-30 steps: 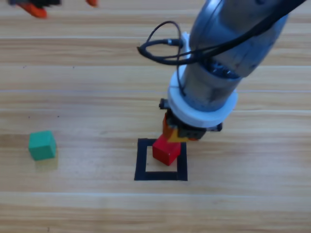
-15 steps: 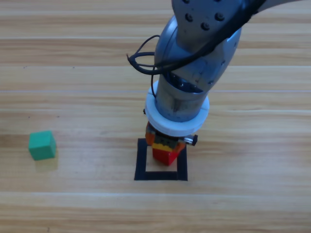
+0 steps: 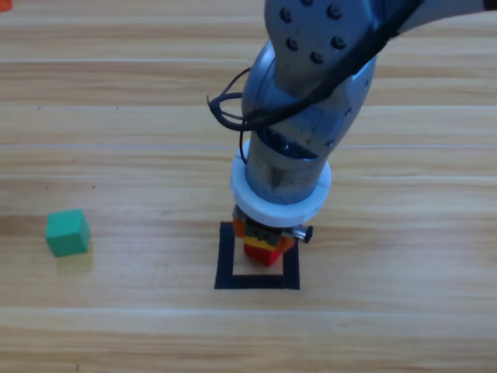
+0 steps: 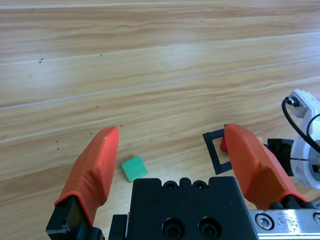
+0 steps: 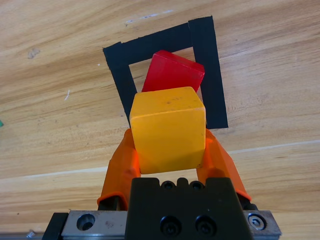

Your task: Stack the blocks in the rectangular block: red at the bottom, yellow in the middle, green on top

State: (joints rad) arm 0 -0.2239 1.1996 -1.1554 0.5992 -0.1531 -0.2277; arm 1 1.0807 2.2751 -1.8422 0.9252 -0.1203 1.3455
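My right gripper [image 5: 168,139] is shut on the yellow cube [image 5: 167,127] and holds it just above the red cube [image 5: 172,74]. The red cube sits inside the black tape square [image 5: 116,59], turned a little against the outline. From above, the right arm covers only the far part of the square [image 3: 256,281], and only part of the red cube [image 3: 264,253] shows under the right gripper [image 3: 264,233]. The green cube [image 3: 67,232] lies alone on the table far to the left. My left gripper [image 4: 171,132] is open and empty, with the green cube [image 4: 134,168] below it.
The wooden table [image 3: 404,311] stretches on all sides. The left gripper shows only as an orange tip [image 3: 4,4] at the top-left corner of the high view. The right arm's black cables [image 3: 229,109] loop out to its left.
The right arm has swung left and down, carrying the yellow cube from beside the square's far edge to over the red cube. The left gripper has drawn back towards the top-left corner.
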